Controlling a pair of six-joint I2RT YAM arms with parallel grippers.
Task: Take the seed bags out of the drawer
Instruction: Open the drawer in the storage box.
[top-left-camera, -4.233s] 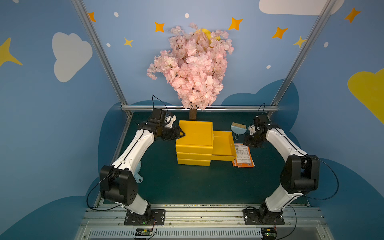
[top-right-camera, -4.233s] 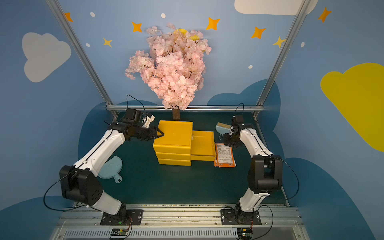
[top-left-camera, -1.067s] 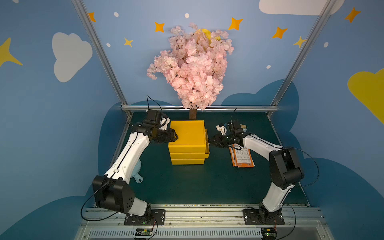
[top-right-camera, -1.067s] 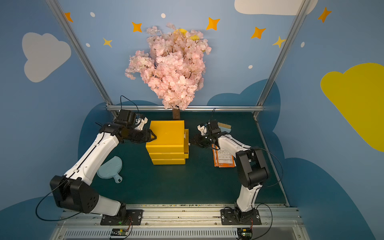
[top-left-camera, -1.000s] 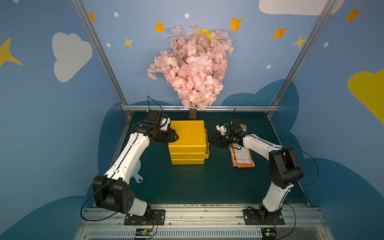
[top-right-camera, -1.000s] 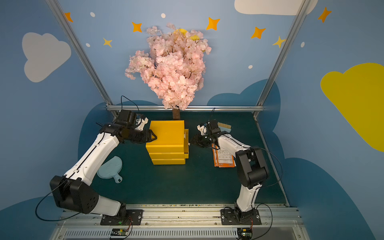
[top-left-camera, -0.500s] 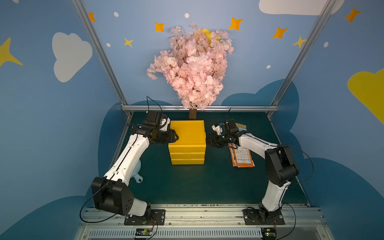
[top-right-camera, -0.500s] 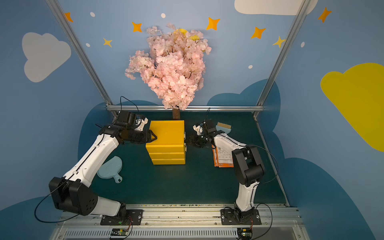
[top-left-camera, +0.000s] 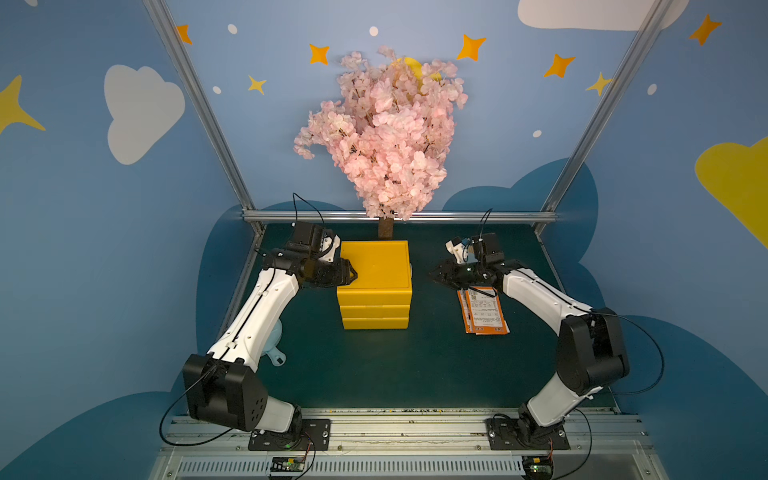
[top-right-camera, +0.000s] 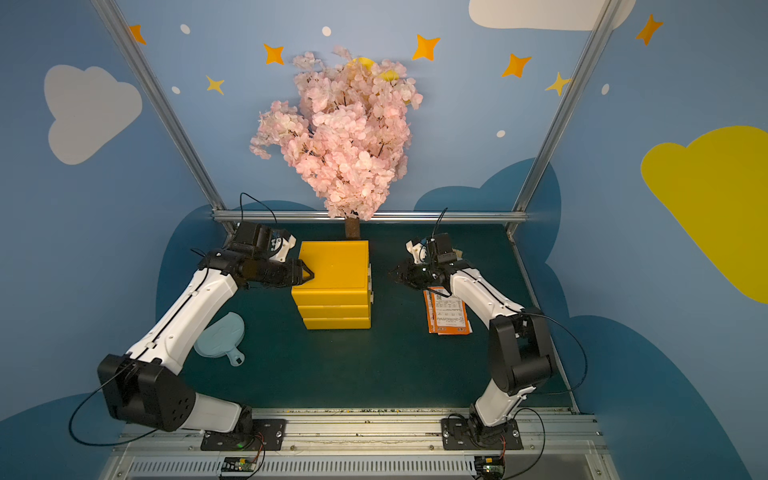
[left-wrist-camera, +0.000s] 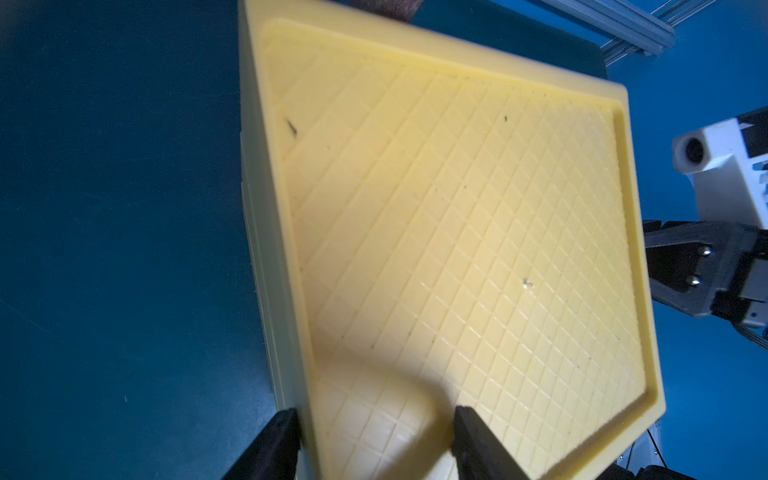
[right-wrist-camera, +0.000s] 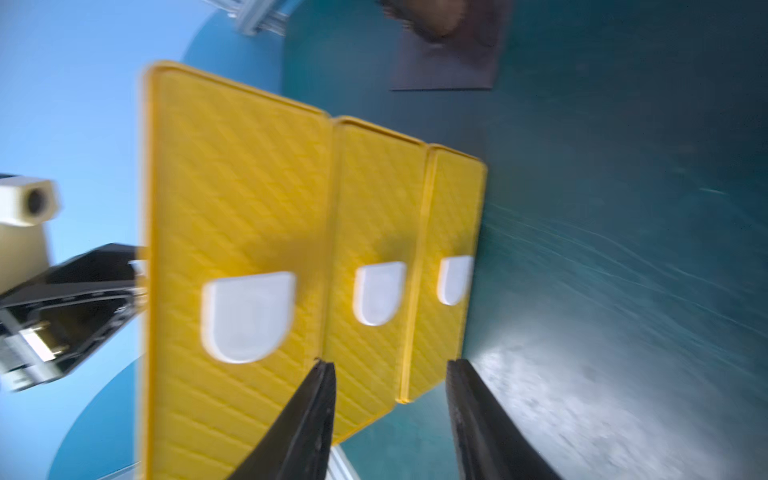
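My left pincer (top-left-camera: 353, 275) is clamping the cabinet's (top-left-camera: 374, 266) top edge | my right pincer (top-left-camera: 432, 275) is hanging open, empty, facing 3 shut drawers (right-wrist-camera: 374, 187) | bags (top-left-camera: 484, 313) are lying on the mat (top-left-camera: 415, 365) by it.

Your left arm (top-left-camera: 266, 307) and right arm (top-left-camera: 544, 295) share one look: smooth white shells between bulky black joints, each bolted to a black base plate (top-left-camera: 320, 434). Thin black cables (top-left-camera: 661, 357) loop off them, a white camera housing (left-wrist-camera: 723, 174) tops each wrist, and the right gripper (top-left-camera: 432, 275) shows two silver screws (left-wrist-camera: 704, 250) and tapered black fingers (right-wrist-camera: 299, 424)
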